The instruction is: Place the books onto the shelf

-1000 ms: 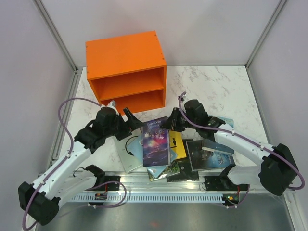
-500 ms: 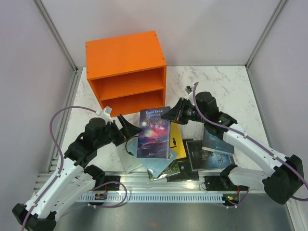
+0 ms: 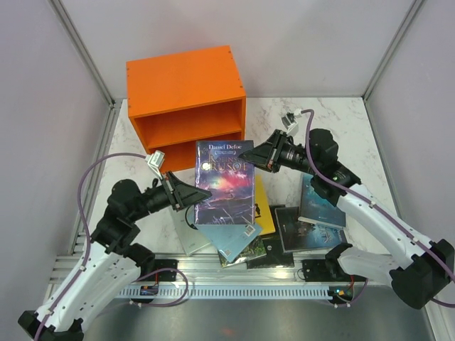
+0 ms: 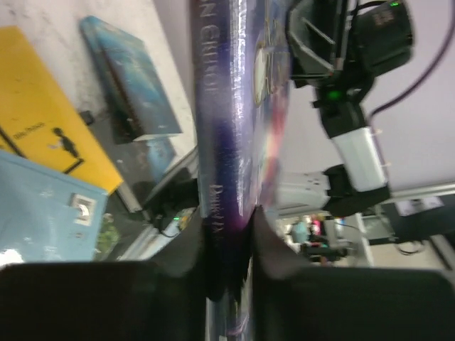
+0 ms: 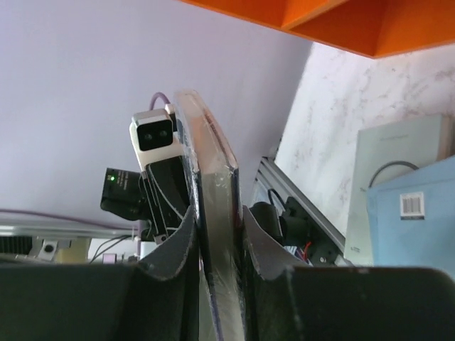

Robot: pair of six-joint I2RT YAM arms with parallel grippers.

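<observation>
The purple-blue paperback book [image 3: 224, 182] is now lifted above the pile by the tabletop's [image 3: 334, 128] front edge. The left gripper [image 3: 201, 195] jaws have just closed on its spine, and the right gripper [image 3: 250, 158] jaws pinch the opposite edge. It is ready to go to the orange wooden shelf [image 3: 186, 85].

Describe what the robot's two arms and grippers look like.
The left arm and right arm have white links with black joints; a thin purple cable loops along each. The left gripper and right gripper have black, tapered fingers.
</observation>
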